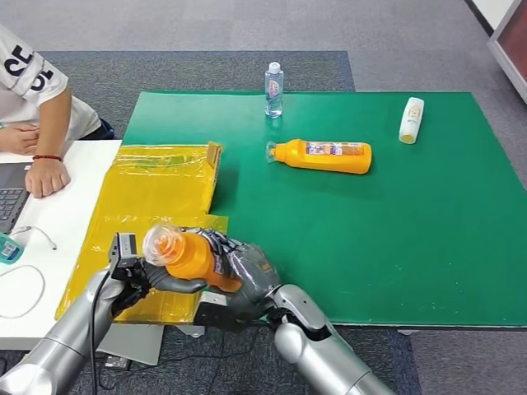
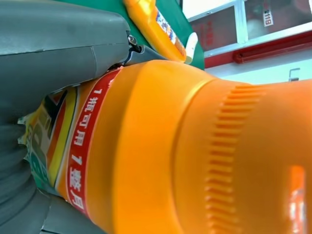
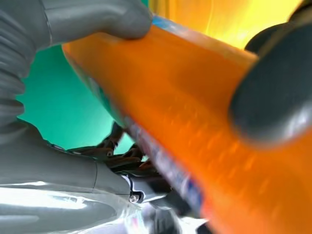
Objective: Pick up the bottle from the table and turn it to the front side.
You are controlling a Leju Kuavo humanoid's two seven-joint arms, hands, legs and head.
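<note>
An orange bottle (image 1: 198, 257) with a clear cap (image 1: 161, 243) is held between both hands above the table's front left edge, cap pointing toward me and to the left. My left hand (image 1: 132, 276) grips the cap end from below; its grey thumb (image 2: 55, 44) lies across the red and yellow label on the bottle (image 2: 184, 146). My right hand (image 1: 245, 276) wraps the bottle's base end, and the right wrist view has its thumb (image 3: 81, 19) and a dark fingertip (image 3: 272, 97) pressed on the orange body (image 3: 176, 107).
A second orange bottle (image 1: 323, 156) lies on the green mat (image 1: 403, 247), with a small water bottle (image 1: 273, 89) behind it and a white bottle (image 1: 411, 120) at the back right. Yellow plastic (image 1: 156, 193) covers the mat's left. A person's hand (image 1: 44, 174) rests on the white table by a laptop (image 1: 9, 197).
</note>
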